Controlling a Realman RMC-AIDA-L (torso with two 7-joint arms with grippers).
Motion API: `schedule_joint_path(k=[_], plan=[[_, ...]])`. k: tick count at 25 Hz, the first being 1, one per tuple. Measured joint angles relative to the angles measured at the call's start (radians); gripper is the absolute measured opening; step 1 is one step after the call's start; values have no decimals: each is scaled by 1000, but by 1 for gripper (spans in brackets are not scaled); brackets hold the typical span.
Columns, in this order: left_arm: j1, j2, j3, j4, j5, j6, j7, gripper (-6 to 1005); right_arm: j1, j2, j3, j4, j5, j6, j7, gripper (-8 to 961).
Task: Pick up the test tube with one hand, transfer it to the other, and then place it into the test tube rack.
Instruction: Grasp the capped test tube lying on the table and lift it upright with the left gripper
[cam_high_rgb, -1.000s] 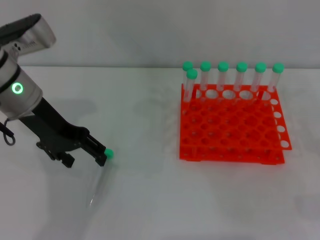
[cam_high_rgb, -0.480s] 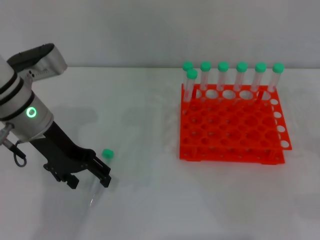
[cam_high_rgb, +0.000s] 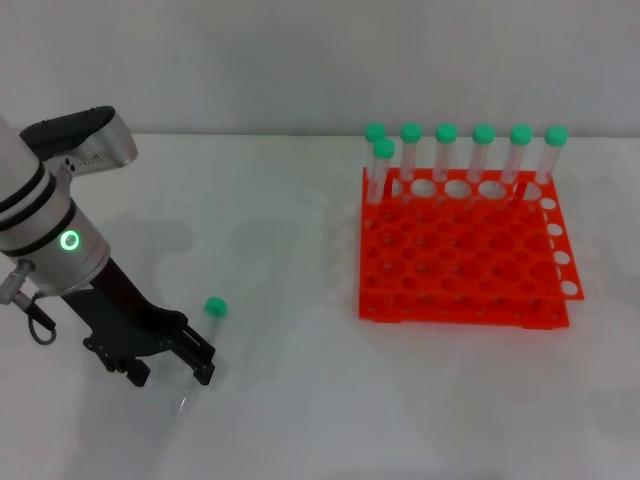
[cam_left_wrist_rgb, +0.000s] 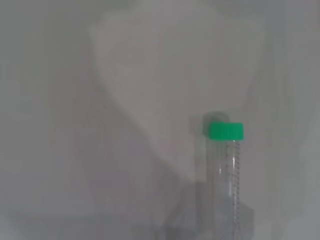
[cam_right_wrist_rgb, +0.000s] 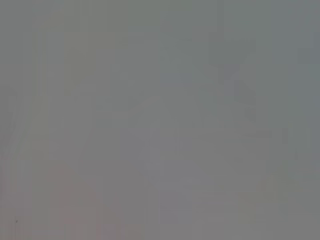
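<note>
The test tube (cam_high_rgb: 214, 308) lies flat on the white table at the near left, its green cap toward the far side and its pointed tip toward me. My left gripper (cam_high_rgb: 172, 370), black with a green light on its arm, is low over the tube's middle, open, with one finger (cam_high_rgb: 203, 365) right at the clear body. The left wrist view shows the tube (cam_left_wrist_rgb: 227, 165) lying free, cap away from the gripper. The orange test tube rack (cam_high_rgb: 450, 300) stands to the right. My right gripper is out of view; the right wrist view shows only plain grey.
Several green-capped tubes (cam_high_rgb: 446, 150) stand in the rack's back rows. The white table (cam_high_rgb: 300, 400) spreads between the lying tube and the rack. A pale wall stands behind the table.
My left gripper has moved toward me along the tube, from over the green cap to the tube's middle. The cap now shows. The tube has not moved.
</note>
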Motion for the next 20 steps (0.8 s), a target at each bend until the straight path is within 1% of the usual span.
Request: schedule_joint_path(k=[6,15,20], plan=[[-8,1,0,26,16,-37,-8,778,0,0,1,0,0,0,0,648],[-30,3,0,65,39,-58,-21,731,1,0,1,1,0,0,0,648],[-36,3,0,75,67,-71,-37,534,1,0,1,2,0,1,0,648]])
